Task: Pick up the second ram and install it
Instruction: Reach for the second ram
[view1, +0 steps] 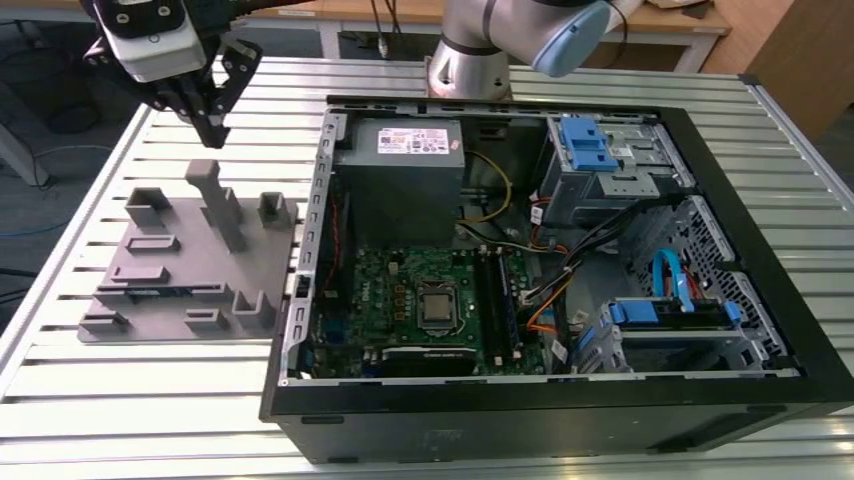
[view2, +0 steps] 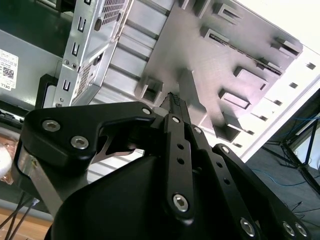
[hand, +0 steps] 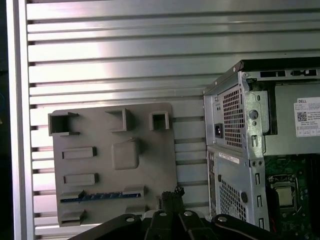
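My gripper (view1: 212, 133) hangs above the far end of the grey plastic tray (view1: 147, 262), at the exterior view's left, clear of it. Its black fingers (view2: 173, 102) are pressed together with nothing between them, and their tips (hand: 173, 193) show over the tray (hand: 150, 165) in both wrist views. The second ram (view1: 158, 292) stands on edge in a long slot near the tray's front, a thin dark strip with a bluish edge (hand: 100, 196). It is well apart from the gripper.
The open computer case (view1: 310, 250) lies right of the tray on the slatted metal table (view1: 134, 400). Inside are the motherboard (view1: 387, 290) with its silver processor (view1: 438, 305), the power supply (view1: 400, 150) and blue-tabbed drive bays (view1: 587, 145). A tall post (view1: 224, 215) rises from the tray.
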